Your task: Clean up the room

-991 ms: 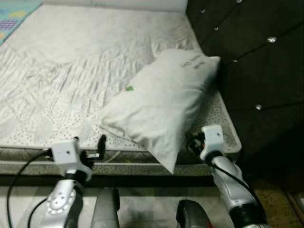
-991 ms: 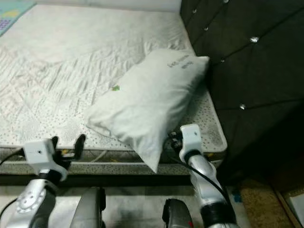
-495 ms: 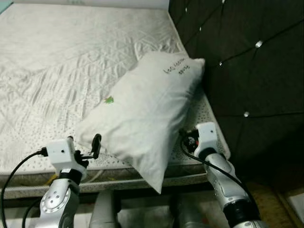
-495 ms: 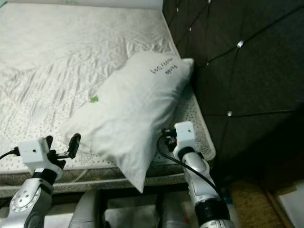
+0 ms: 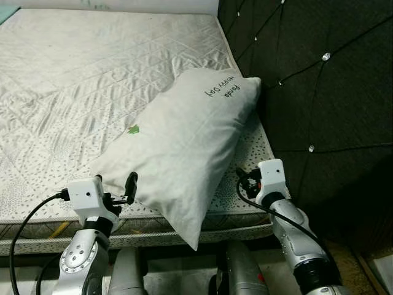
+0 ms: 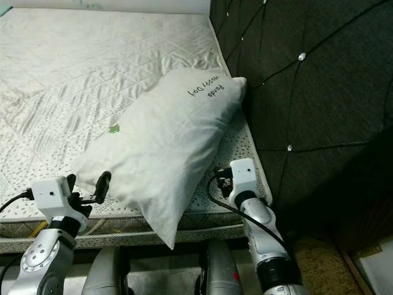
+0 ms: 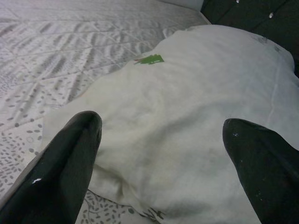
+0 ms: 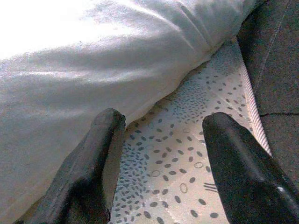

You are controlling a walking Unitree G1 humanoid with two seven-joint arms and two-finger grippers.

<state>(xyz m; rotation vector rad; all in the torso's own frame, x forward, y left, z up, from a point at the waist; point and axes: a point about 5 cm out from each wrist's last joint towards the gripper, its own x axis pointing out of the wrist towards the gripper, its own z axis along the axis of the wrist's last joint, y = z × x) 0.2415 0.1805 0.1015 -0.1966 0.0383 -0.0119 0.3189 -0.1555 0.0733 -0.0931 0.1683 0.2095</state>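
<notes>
Left eye view — both grippers (image 7: 159,140) (image 8: 159,140) spread wide flanking pillow (image 5: 184,141).

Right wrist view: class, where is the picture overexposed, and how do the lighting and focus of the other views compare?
Right wrist view: the pillow burns out to white at its upper part. Left wrist view: evenly lit, the near fingers soft. Eye views: sharp, the headboard dark with glinting studs.

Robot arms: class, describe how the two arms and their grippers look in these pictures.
Both arms are silver metal, each topped by a white boxy wrist block with black cables looping off it. The left gripper and right gripper each have two long, glossy black, tapering fingers.
</notes>
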